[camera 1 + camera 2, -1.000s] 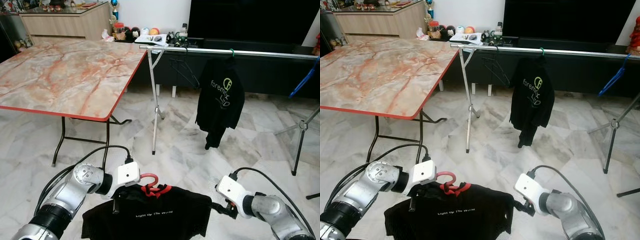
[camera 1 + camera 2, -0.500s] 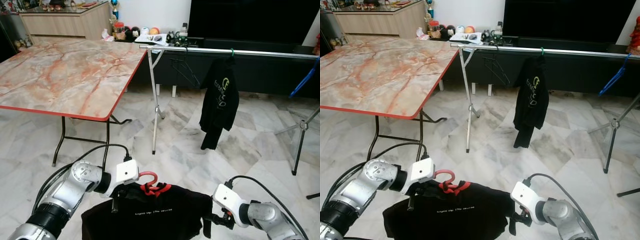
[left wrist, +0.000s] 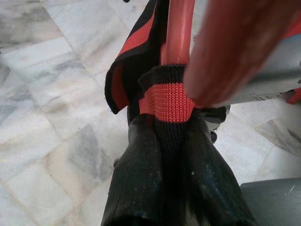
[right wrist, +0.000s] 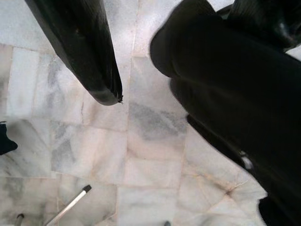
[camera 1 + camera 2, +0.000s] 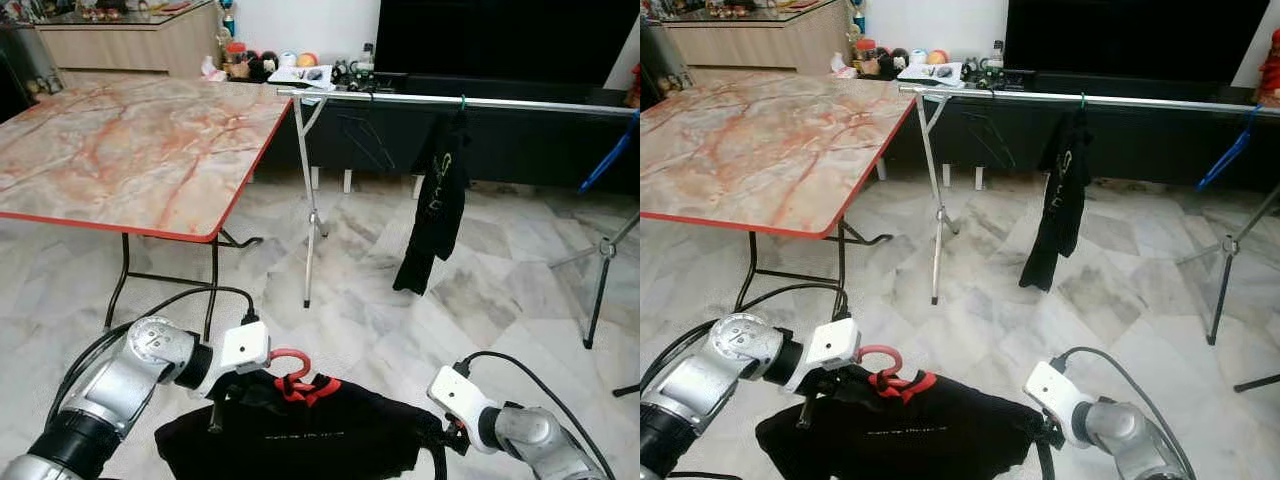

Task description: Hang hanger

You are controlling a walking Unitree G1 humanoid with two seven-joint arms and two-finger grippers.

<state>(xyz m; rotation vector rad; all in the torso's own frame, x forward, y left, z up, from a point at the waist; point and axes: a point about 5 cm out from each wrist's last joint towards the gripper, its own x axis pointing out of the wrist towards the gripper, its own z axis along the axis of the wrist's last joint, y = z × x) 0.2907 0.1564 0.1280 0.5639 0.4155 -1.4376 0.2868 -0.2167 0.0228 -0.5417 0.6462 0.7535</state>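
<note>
Between the two black fingers of the left gripper (image 3: pixel 164 155) sits the red-and-black knitted collar of a black T-shirt (image 5: pixel 300 440), pinched tight just below the neck of a red plastic hanger (image 5: pixel 288 362). The hanger's curved hook stands up above those fingers, free and pointing toward the long silver clothes rail (image 5: pixel 450 101) well ahead, where another black garment (image 5: pixel 435 205) already hangs from a green hook.

On the far side of the shirt, the right gripper (image 4: pixel 155 80) has its fingers spread wide, one finger (image 4: pixel 84 56) bare over the pale marble floor (image 5: pixel 340 280) and the other masked by dark cloth; it grips nothing.

The load looks light but floppy: the shirt sags in folds below the hanger and would likely swing and drag. The hanger itself seems stiff and smooth, so a hold at the neck, as now, seems the steadiest place, leaving the hook clear for the rail.
</note>
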